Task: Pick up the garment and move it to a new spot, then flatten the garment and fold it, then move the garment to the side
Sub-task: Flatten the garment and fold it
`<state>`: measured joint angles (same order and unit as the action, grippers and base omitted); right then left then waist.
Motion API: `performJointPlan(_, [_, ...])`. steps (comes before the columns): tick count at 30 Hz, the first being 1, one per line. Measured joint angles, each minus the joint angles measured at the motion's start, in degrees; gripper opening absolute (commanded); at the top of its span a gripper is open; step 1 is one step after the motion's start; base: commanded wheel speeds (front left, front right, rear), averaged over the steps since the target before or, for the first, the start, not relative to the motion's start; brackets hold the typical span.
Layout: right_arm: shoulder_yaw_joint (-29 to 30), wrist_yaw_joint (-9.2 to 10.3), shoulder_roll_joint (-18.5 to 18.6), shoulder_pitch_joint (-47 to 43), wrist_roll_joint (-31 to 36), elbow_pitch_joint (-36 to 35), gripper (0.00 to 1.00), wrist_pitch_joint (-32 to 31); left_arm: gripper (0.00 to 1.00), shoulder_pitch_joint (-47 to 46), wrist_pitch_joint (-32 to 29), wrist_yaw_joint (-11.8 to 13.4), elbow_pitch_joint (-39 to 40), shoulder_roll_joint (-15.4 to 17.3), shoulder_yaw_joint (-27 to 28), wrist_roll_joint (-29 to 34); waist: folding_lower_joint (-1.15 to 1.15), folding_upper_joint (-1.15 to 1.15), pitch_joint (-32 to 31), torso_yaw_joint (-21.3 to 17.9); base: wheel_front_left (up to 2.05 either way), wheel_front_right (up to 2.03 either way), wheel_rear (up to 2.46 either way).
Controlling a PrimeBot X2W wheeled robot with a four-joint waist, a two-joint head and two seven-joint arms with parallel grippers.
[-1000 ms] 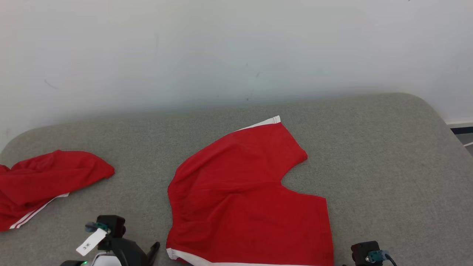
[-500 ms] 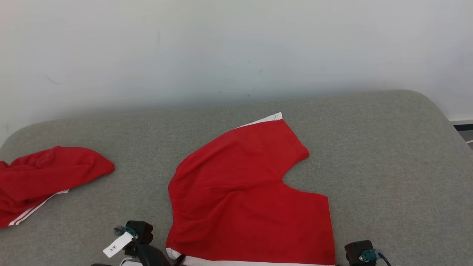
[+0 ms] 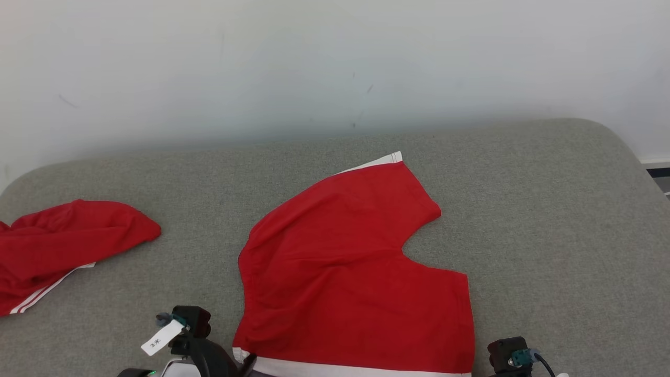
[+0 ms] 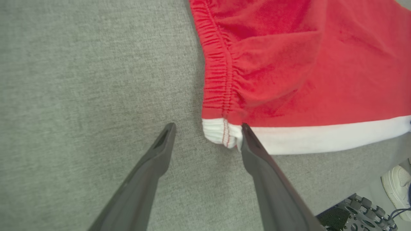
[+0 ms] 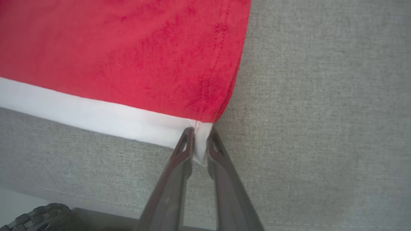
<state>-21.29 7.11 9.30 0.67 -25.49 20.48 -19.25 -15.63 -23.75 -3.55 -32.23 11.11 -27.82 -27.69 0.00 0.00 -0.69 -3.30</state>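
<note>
The red shorts [image 3: 345, 272] lie mostly flat on the counter [image 3: 549, 220], with the white trim [image 5: 96, 112] nearest the robot. The right pincer [image 5: 200, 131] pinches just the trim's corner tip (a thin bite), so a pull may slip it free. The left pincer [image 4: 207, 125] stands spread astride the waistband corner [image 4: 221, 133]; lifting now would leave the cloth behind.
</note>
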Motion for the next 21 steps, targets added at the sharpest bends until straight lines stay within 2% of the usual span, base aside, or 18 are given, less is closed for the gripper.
performJointPlan(1, [0.0,0.0,-0.1,0.0,0.0,0.1,0.0,-0.3,1.0,0.0,0.0,0.0,-0.1,-0.1,0.0,0.0,0.0,0.0,0.0,0.1,0.0,0.0,0.0])
performJointPlan(2, [0.0,0.0,-0.1,0.0,0.0,0.1,0.0,-0.4,1.0,0.0,0.0,0.0,-0.2,-0.2,-0.1,0.0,0.0,0.0,0.0,0.1,0.0,0.0,0.0])
performJointPlan(4, [0.0,0.0,-0.1,0.0,0.0,0.1,0.0,-0.5,0.78,0.0,-0.2,0.0,-0.3,-0.3,-0.1,0.0,0.0,0.0,0.1,0.2,0.0,0.0,0.0])
performJointPlan(6, [0.0,0.0,-0.1,0.0,0.0,0.1,0.0,-0.8,0.36,0.0,-0.2,0.0,-0.5,-0.4,-0.1,0.0,0.0,0.0,0.1,0.2,0.0,0.0,0.0])
performJointPlan(7, [0.0,0.0,-0.1,0.0,0.1,0.1,0.0,-0.9,0.36,0.0,-0.2,0.0,-0.6,-0.4,-0.1,0.0,0.0,0.0,0.1,0.2,0.0,0.0,0.0])
performJointPlan(8, [0.1,0.0,-0.1,0.0,0.1,0.0,0.0,-0.9,0.0,0.0,-0.2,0.0,-0.6,-0.5,-0.1,0.0,0.0,0.0,0.0,0.3,0.0,0.0,0.0])
performJointPlan(16, [3.1,-0.07,-0.7,-0.2,-2.8,-5.9,0.0,-0.2,0.0,-0.4,2.2,1.1,1.9,-0.7,1.7,-1.0,0.0,0.0,-0.4,0.3,0.0,0.0,0.0])
performJointPlan(21, [4.7,-1.24,-0.4,2.4,-4.0,-10.9,0.0,0.0,0.0,-3.5,2.6,1.8,4.8,-0.5,2.0,-0.9,0.0,0.0,-0.4,0.0,0.0,0.0,0.0])
